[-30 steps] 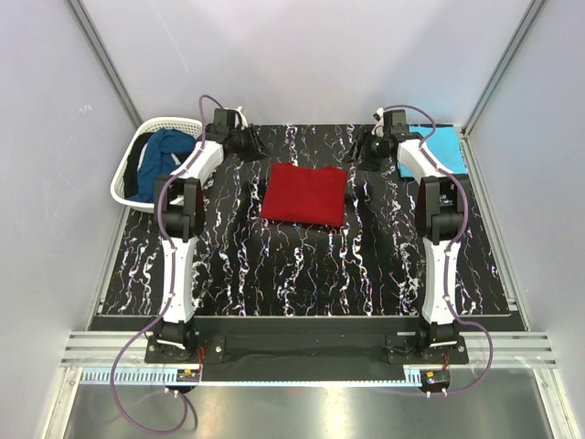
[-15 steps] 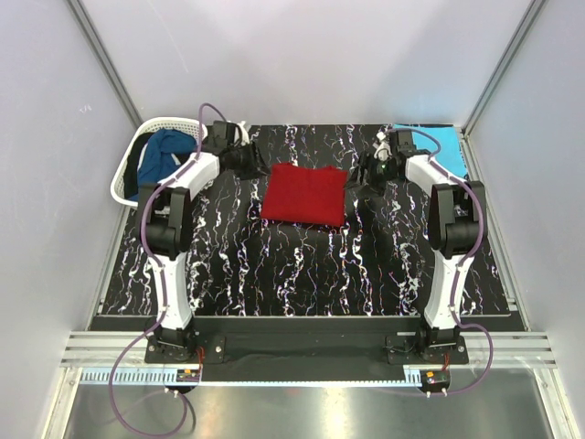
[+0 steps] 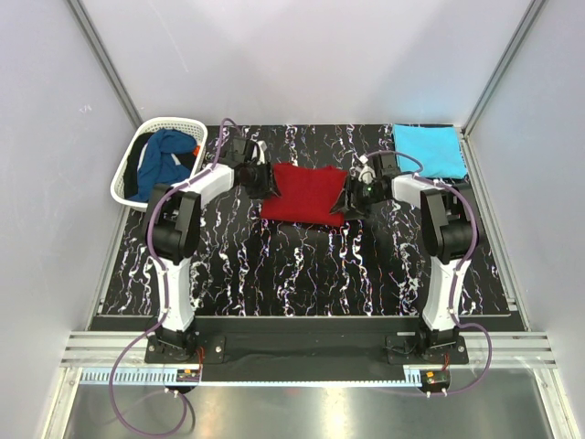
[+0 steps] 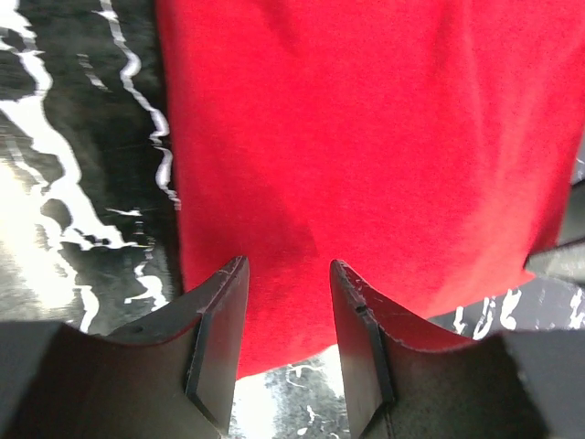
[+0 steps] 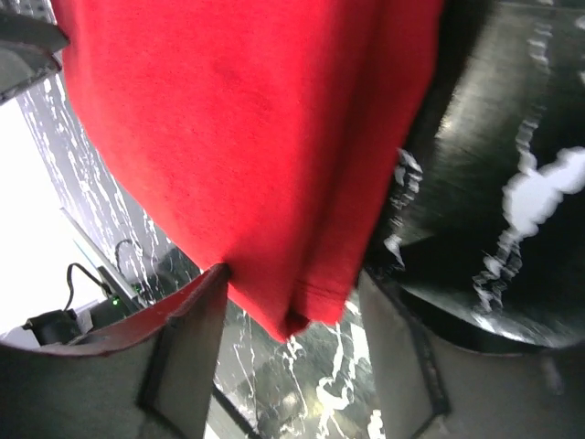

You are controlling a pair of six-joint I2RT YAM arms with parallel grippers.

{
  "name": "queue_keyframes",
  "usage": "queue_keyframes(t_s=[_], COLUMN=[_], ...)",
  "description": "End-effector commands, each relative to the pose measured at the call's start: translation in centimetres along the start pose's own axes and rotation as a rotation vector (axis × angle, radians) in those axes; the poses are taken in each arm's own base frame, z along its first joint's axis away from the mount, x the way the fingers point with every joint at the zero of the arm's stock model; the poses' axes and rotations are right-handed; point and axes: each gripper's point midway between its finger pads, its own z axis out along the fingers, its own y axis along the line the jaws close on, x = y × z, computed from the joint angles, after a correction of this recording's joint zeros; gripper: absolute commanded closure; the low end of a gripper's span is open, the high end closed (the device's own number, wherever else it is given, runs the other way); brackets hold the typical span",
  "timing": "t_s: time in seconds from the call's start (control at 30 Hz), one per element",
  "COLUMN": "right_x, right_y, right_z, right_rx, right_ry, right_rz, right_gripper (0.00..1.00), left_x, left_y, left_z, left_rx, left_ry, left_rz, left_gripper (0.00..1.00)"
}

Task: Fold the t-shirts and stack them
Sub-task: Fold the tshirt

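Black tabletop veined with white; pale walls on three sides.

Left gripper: jaws stand apart, nothing pinched. Both dark fingers point at the left edge of the red t-shirt, and red cloth fills the gap between them. Whether the tips touch the cloth cannot be told.

Right gripper: jaws also apart, holding nothing. It sits at the shirt's right edge, opposite the left one, and a folded corner of the red cloth lies in the gap between its fingers.

Red t-shirt: folded to a rough rectangle, deep red, plain, soft nap, flat on the table's far middle, between the two grippers. Its near edge looks thicker where layers overlap.

Turquoise t-shirt: folded flat, bright, at the far right corner of the table, well apart from the red one.

Dark blue t-shirt: crumpled, unfolded, inside the white lattice basket at the far left corner of the table.
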Motion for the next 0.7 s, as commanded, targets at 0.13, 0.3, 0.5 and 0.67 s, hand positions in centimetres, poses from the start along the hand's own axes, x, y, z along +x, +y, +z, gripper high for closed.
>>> queue_keyframes(t_s=[0.13, 0.3, 0.5, 0.67], right_x=[0.1, 1.7, 4.2, 4.0], right_y=[1.0, 1.4, 1.1, 1.3], right_z=[-0.9, -2.1, -3.1, -4.1], right_rx=[-0.006, -0.005, 0.003, 0.024], right_ry=[-0.074, -0.075, -0.067, -0.094], right_rz=[-0.052, -0.057, -0.044, -0.041], right_gripper=[0.6, 0.85, 0.81, 0.48], left_x=[0.8, 5.4, 8.0, 4.5], left_y=[2.2, 3.5, 1.4, -1.5], left_z=[-0.1, -1.0, -3.6, -6.8], left_rx=[-0.098, -0.181, -0.186, -0.132], left_ry=[-0.006, 0.082, 0.055, -0.063], left_rz=[-0.02, -0.119, -0.106, -0.054], left_gripper=[0.55, 0.55, 0.54, 0.48])
